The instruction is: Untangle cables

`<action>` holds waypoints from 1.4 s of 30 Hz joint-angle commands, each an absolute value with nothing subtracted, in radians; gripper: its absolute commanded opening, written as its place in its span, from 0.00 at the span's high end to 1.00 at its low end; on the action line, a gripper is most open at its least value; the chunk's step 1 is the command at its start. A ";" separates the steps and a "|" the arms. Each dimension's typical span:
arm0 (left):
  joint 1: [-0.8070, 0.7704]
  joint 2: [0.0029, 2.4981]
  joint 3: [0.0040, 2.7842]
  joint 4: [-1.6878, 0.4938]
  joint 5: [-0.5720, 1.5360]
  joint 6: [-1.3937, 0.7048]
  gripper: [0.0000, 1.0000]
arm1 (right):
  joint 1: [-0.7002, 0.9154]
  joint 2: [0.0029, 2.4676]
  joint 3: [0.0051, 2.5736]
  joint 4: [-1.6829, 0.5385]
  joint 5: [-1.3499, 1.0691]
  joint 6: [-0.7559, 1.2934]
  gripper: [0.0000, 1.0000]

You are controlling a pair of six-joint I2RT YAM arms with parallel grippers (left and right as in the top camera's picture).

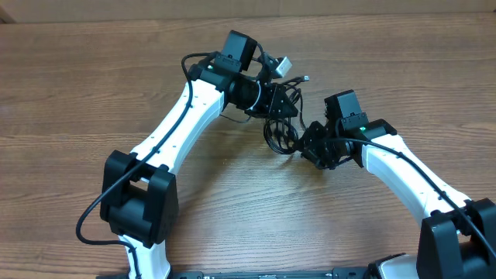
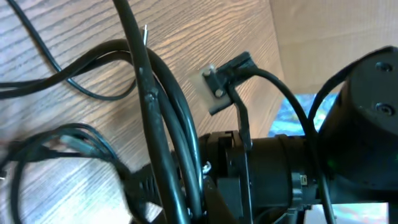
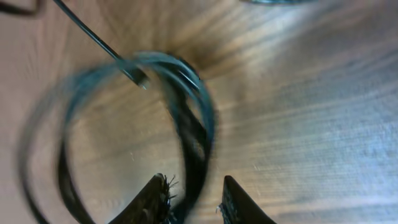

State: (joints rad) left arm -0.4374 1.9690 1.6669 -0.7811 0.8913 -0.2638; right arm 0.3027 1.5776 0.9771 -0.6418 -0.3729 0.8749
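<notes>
**A:** Start with the biggest thing. What carries it all?

**B:** A wood-grain table [image 1: 70,93]. The cable coil [image 1: 279,136], a small bundle of thin black loops, hangs above it. I'll place everything else from that coil.

**A:** And the arms?

**B:** The left arm [image 1: 174,128] reaches in from the coil's left, on the base side. Its wrist ends just beyond the coil, on the side away from the bases. The right arm [image 1: 403,174] comes in from the coil's right, also from the base side.

**A:** What about the claws?

**B:** The left gripper [image 1: 288,101] sits just beyond the coil, in among loose cords [image 1: 293,84] that rise from it. I cannot tell whether it is clenched or released. Its own camera shows mostly black cable and the other arm's body.

**A:** And the other one?

**B:** The right gripper [image 3: 194,194] is just to the coil's right and is released. Its fingers [image 3: 154,198] stand apart, and one strand of the coil runs down between them. The wrist view is blurred, so I cannot say whether a pad touches the strand.

**A:** Anything smaller?

**B:** A pale plug end [image 1: 283,65] lies well beyond the coil, past the left gripper. A silver tip [image 1: 307,77] ends a thin cord beyond the coil, a little to its right.
</notes>
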 commanded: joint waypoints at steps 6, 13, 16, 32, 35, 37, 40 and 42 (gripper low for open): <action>-0.432 1.950 1.679 -0.781 0.943 -0.375 0.96 | 0.308 1.580 0.970 -0.585 -0.361 0.966 0.80; -0.431 1.950 1.679 -0.781 0.932 -0.374 0.96 | 0.308 1.580 0.970 -0.595 -0.360 0.965 0.96; -0.430 1.950 1.679 -0.781 0.923 -0.374 0.96 | 0.308 1.580 0.970 -0.602 -0.360 0.965 0.96; -0.439 1.950 1.666 -0.997 0.382 -0.290 0.96 | 0.284 1.579 0.999 -0.612 -0.560 0.805 0.96; -0.439 1.950 1.647 -0.999 0.338 -0.258 0.96 | 0.276 1.578 1.033 -0.643 -0.570 0.759 0.96; -0.439 1.950 1.641 -1.002 0.286 -0.258 0.96 | 0.274 1.578 1.047 -0.653 -0.558 0.710 0.96; -0.437 1.952 1.640 -1.002 0.191 -0.258 0.93 | 0.274 1.578 1.049 -0.706 -0.494 0.705 0.96; -0.437 1.952 1.640 -1.009 0.155 -0.258 0.52 | 0.274 1.578 1.049 -0.746 -0.461 0.692 0.95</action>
